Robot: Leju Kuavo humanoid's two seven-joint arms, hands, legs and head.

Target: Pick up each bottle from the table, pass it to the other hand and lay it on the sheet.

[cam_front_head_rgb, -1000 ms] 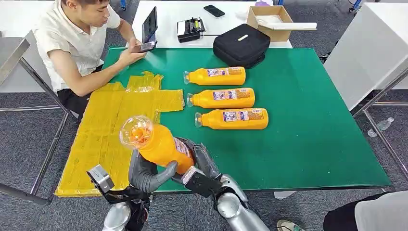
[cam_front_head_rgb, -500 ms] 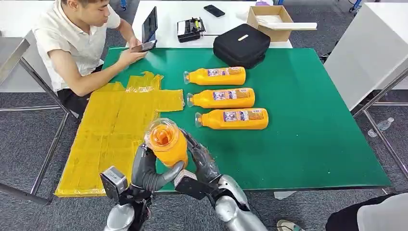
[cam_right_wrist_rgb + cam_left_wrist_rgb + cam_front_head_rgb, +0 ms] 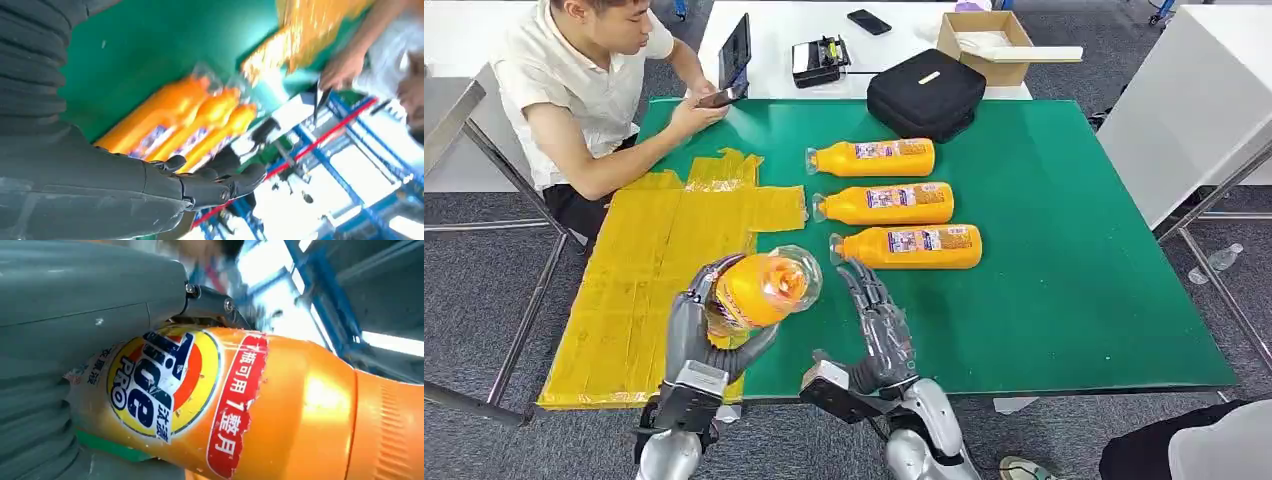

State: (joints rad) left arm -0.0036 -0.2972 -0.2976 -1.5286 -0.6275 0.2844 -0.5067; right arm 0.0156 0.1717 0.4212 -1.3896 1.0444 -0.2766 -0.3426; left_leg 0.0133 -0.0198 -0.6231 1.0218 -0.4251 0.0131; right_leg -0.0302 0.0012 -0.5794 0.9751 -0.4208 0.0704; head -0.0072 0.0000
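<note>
Since 0.5 s ago, the right hand point(image 3: 879, 325) has let go and drawn aside, fingers apart and empty. Now the left hand point(image 3: 699, 330) alone grips the bottle point(image 3: 759, 288), held tilted above the sheet's point(image 3: 639, 270) near edge. 3 bottles point(image 3: 889, 200) lie on the green surface point(image 3: 1064, 260).

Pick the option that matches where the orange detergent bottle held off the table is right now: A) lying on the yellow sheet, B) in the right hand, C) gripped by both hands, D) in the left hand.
D: the left hand grips the orange detergent bottle above the yellow sheet, while the right hand is apart from it with fingers spread and holds nothing.
</note>
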